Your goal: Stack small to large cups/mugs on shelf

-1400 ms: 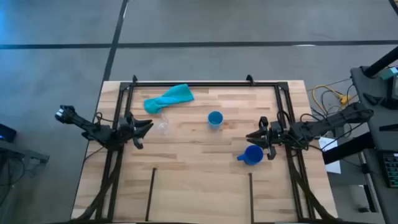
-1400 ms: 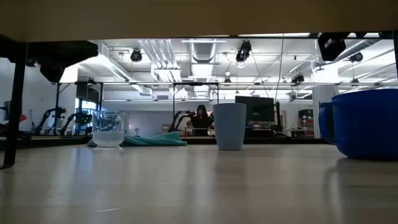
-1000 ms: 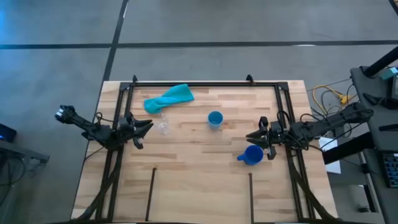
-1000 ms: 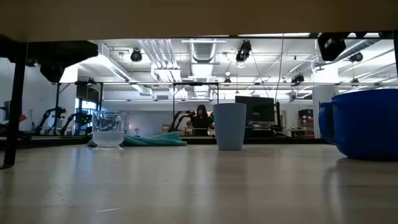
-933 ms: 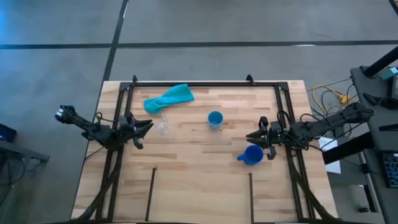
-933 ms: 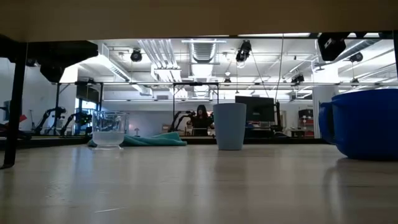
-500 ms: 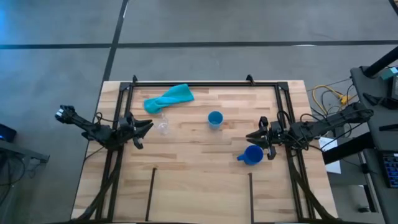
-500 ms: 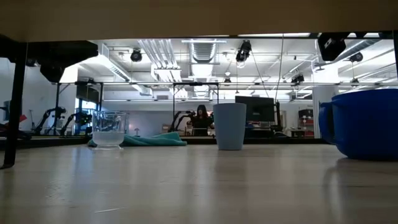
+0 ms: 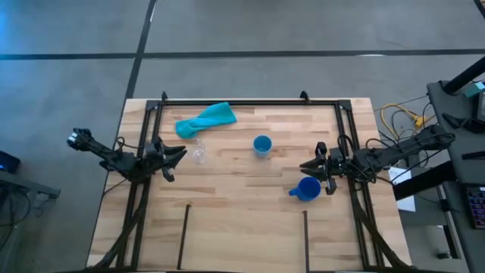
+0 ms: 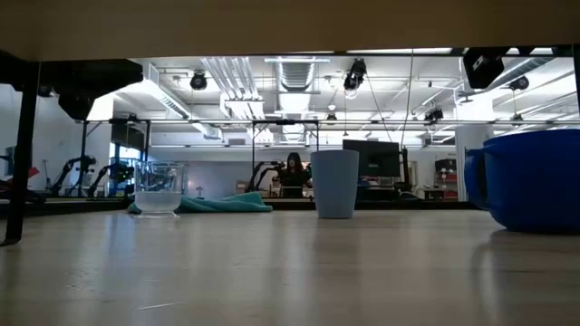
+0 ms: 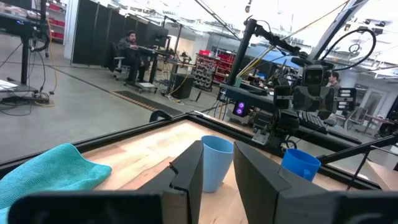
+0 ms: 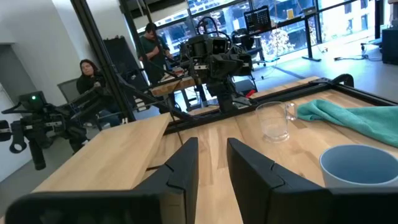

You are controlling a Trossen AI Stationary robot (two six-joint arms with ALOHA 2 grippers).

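Three vessels stand upright on their bases on the pale wood table. The tiny clear cup (image 9: 200,154) (image 12: 274,121) is just right of my left gripper (image 9: 180,154). The light blue handleless cup (image 9: 262,145) (image 11: 216,163) stands mid-table. The dark blue mug (image 9: 307,189) (image 10: 535,181) sits near the right side, handle toward the left. My right gripper (image 9: 305,166) hovers just beyond the mug's far side and touches nothing. Both grippers are open with a narrow gap and face each other across the table. The shelf (image 9: 246,241) is the plank section at the near edge, between two short black rods.
A crumpled teal cloth (image 9: 206,120) lies near the far left corner, behind the clear cup. Long black rails (image 9: 242,101) run along the far, left and right sides. Cables and equipment (image 9: 402,117) sit beyond the right edge. People sit at desks in the room behind.
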